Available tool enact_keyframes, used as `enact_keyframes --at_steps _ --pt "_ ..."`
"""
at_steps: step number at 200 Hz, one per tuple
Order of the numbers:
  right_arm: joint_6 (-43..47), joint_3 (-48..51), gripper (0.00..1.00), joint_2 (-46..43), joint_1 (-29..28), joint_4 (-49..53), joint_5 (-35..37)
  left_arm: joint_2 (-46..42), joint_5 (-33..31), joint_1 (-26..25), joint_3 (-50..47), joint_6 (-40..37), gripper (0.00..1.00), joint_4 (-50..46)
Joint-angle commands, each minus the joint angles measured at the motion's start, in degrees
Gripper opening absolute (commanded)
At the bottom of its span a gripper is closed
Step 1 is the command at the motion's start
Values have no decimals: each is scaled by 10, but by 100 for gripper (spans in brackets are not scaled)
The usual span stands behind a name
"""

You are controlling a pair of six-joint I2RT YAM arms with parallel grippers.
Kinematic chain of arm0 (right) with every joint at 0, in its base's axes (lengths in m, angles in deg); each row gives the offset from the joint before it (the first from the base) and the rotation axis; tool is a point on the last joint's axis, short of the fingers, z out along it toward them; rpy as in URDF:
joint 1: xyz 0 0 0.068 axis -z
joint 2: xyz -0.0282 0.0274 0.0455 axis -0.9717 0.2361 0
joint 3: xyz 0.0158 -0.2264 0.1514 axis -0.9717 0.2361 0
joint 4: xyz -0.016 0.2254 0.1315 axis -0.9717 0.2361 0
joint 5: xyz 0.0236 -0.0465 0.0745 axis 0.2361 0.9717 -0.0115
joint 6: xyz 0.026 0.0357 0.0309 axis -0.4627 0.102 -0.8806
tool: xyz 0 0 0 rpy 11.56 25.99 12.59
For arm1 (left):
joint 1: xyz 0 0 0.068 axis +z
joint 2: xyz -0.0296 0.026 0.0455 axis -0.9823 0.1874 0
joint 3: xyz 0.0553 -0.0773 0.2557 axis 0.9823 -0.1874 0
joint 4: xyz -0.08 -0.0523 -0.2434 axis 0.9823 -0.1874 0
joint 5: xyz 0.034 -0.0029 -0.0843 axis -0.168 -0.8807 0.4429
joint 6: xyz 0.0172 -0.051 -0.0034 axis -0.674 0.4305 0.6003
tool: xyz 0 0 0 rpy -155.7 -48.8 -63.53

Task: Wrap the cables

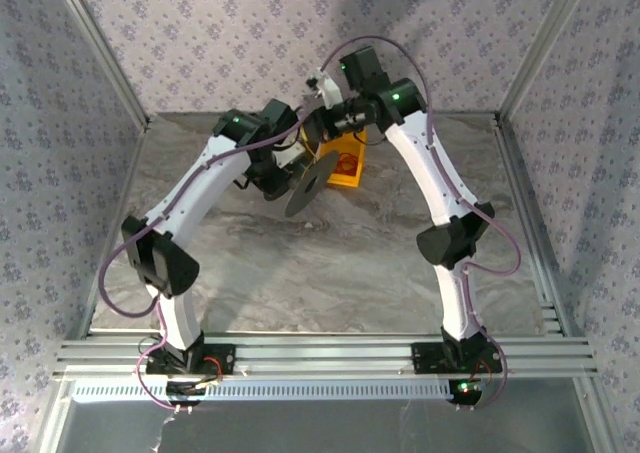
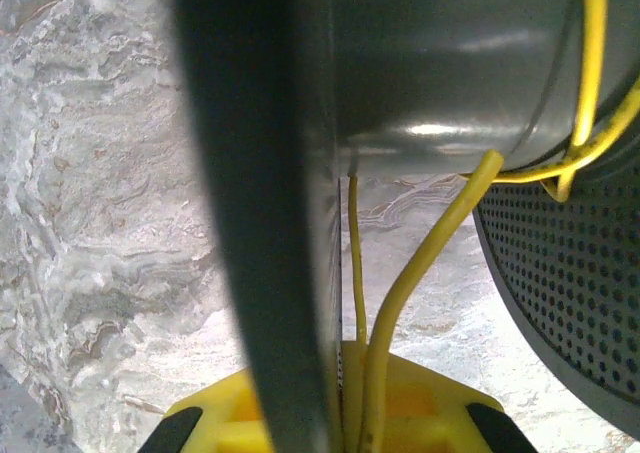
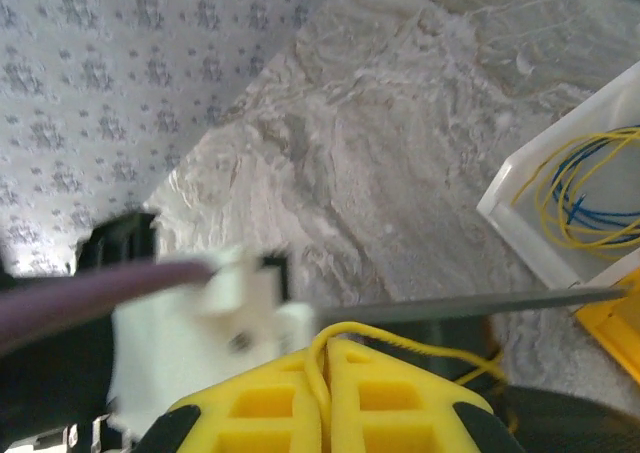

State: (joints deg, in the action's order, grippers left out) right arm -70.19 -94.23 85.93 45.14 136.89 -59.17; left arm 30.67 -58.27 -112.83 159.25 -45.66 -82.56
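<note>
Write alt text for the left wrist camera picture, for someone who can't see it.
A dark grey spool, seen edge-on and very close, appears clamped between yellow jaws at the bottom edge. A thin yellow cord rises from the jaws to the spool's core, beside its perforated flange, above a grey marbled table.

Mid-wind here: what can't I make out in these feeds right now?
Top external: jaws' state lost among the crowded wrists beside the spool; yellow cord too thin to trace.
Left wrist: spool flange blocks what the left gripper grips.
Right wrist: white tray cut off by the right edge; purple cable blurred.
</note>
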Motion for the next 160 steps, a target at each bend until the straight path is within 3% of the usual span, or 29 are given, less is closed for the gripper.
enact_keyframes --at_steps 1,46,91,126,160 --pt "28 38 0 -99 -30 -56 29 42 -17 20 58 41 0 -94" --pt "34 132 0 -152 -93 -85 134 71 -23 69 130 124 0 -74" --pt "30 110 0 -113 -146 -115 163 69 23 87 103 180 0 12" --pt "35 52 0 -48 -195 -106 177 58 90 110 72 228 0 78" --pt "44 69 0 -41 -224 -107 208 5 163 155 7 274 0 162"
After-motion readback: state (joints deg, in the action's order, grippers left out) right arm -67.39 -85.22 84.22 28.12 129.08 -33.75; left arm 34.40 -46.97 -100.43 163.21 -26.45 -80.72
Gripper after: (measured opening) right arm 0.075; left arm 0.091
